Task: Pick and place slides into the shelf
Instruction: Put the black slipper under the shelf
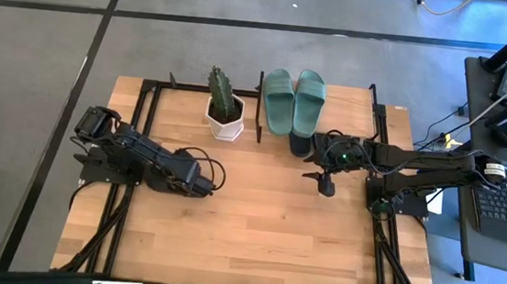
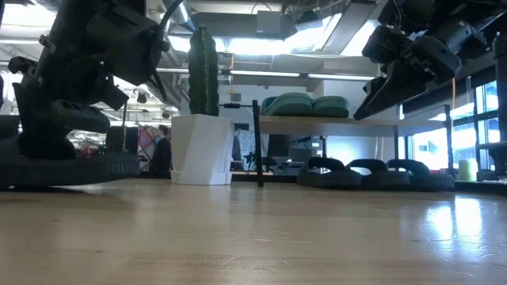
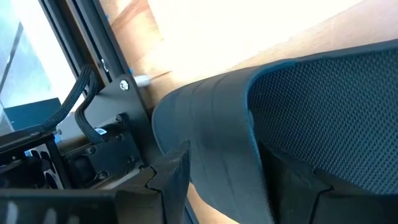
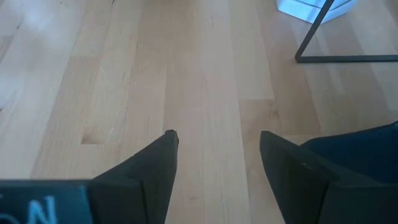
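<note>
1. We see the sage-green slides [image 1: 294, 101] lying side by side on the top board of the shelf [image 1: 358, 105], which stands at the far edge of the table [image 1: 255, 225]; in the low view the green pair [image 2: 305, 104] sits on the light board above the black slides.
2. On the lower level, under that board, we make out a row of black slides [image 2: 372, 173] in the low view; from above, only the dark end of one [image 1: 299, 146] pokes out from under the green pair.
3. We find the right gripper [image 1: 326, 187] just in front of the shelf, above bare wood. In its wrist view its fingers [image 4: 155, 168] stand apart with nothing but tabletop between them, and a dark slide edge [image 4: 354, 146] shows beside one finger.
4. The shelf's black leg [image 4: 317, 31] and a corner of the white pot [image 4: 311, 9] appear farther off in that same view.
5. We see the left gripper [image 1: 202, 182] resting low over the table on the left side, well apart from the shelf. Its wrist view shows the strap of a black slide between its parted fingers.
6. A cactus [image 1: 221, 91] in a white pot [image 1: 226, 121] stands just left of the shelf.
</note>
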Controlling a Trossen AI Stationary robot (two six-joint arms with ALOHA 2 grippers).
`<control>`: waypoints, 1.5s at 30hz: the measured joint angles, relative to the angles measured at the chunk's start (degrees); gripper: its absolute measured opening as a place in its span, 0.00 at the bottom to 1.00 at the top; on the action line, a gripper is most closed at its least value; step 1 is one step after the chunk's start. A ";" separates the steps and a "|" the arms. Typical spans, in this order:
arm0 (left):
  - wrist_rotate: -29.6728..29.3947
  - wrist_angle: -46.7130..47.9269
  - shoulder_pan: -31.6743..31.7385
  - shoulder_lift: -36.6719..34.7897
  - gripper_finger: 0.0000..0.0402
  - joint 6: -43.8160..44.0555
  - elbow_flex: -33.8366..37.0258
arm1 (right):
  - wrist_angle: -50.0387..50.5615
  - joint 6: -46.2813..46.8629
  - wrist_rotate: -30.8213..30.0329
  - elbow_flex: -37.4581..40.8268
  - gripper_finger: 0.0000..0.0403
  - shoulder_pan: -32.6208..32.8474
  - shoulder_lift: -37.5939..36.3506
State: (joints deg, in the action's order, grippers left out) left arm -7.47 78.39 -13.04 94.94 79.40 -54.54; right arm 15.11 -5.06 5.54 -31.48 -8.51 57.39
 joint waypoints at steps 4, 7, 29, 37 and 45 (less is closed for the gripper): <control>-0.17 0.00 0.00 0.00 0.44 -0.02 0.00 | 0.00 0.02 0.00 0.00 0.56 0.02 0.00; -0.32 -0.17 0.00 0.00 0.44 -0.02 0.00 | 0.02 0.02 0.00 0.00 0.56 0.02 0.00; -1.16 -1.17 0.00 0.00 0.03 -6.95 -0.04 | 0.22 0.04 -0.01 0.00 0.56 0.02 0.00; -2.69 0.13 -0.95 0.04 0.01 -17.09 -10.30 | 0.38 0.58 -0.02 0.00 0.56 0.01 0.00; -14.40 -3.64 -1.44 0.04 0.01 -35.62 -28.07 | 0.63 1.60 -0.02 0.00 0.56 0.02 0.00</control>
State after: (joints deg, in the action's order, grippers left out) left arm -21.86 74.75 -14.48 94.98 43.78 -82.62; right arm 15.74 -3.46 5.52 -31.48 -8.49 57.39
